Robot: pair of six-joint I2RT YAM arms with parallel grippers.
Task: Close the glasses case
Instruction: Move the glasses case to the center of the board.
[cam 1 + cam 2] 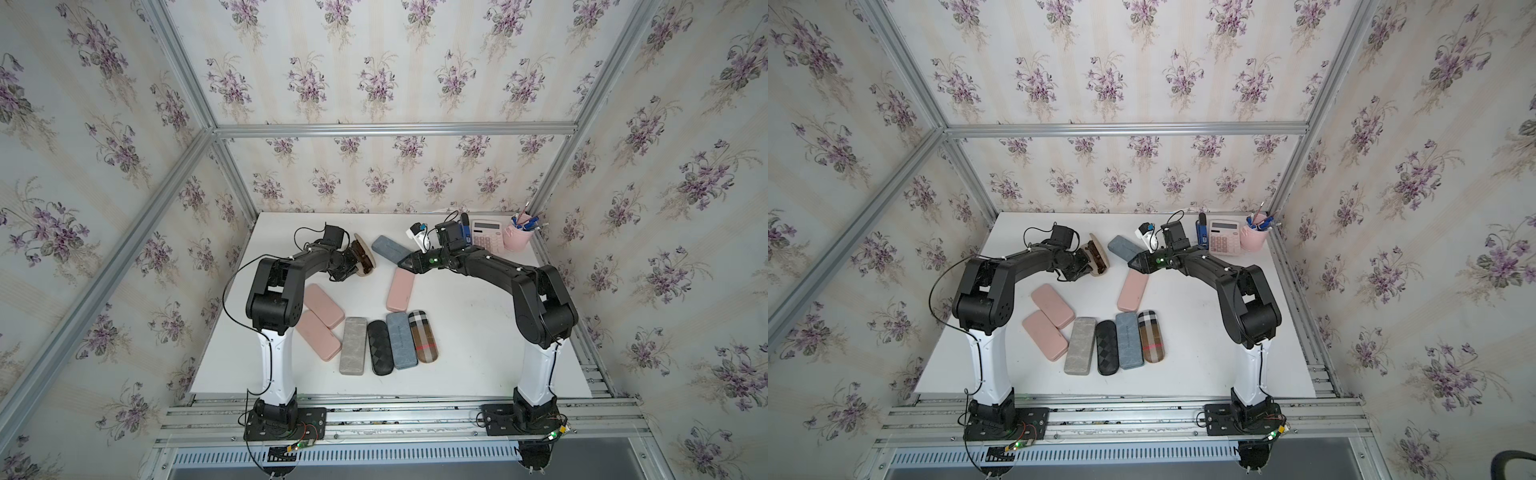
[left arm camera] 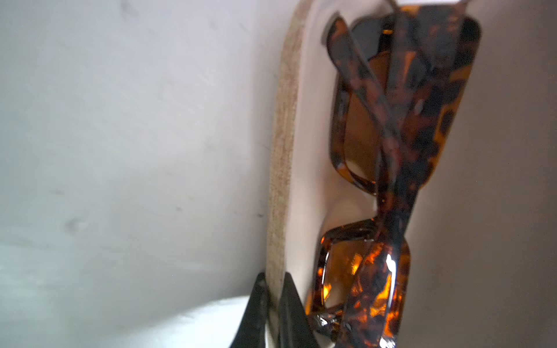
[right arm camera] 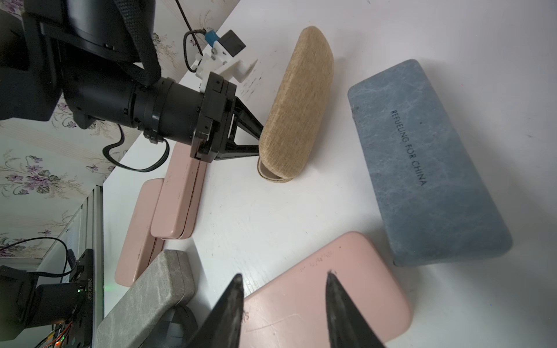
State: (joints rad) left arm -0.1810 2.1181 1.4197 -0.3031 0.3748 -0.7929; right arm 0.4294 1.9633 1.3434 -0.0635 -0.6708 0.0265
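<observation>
Floral wallpaper (image 1: 374, 83) backs a white table (image 1: 457, 353) where the left gripper (image 2: 273, 289) is clamped on the rim of an open tan fabric glasses case (image 3: 297, 102) toward the back. Tortoiseshell sunglasses (image 2: 391, 150) are tucked inside, and the hold is apparently taken to shift the open case. The right gripper (image 3: 284, 289) is held half-open over a pink case (image 3: 331, 301).

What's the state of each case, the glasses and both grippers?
Tan case: open, lid up.
Sunglasses: folded, inside tan case.
Pink case: closed.
Blue case: closed.
Grey case: closed.
Left gripper: shut on tan case rim.
Right gripper: open, empty, over pink case.
</observation>
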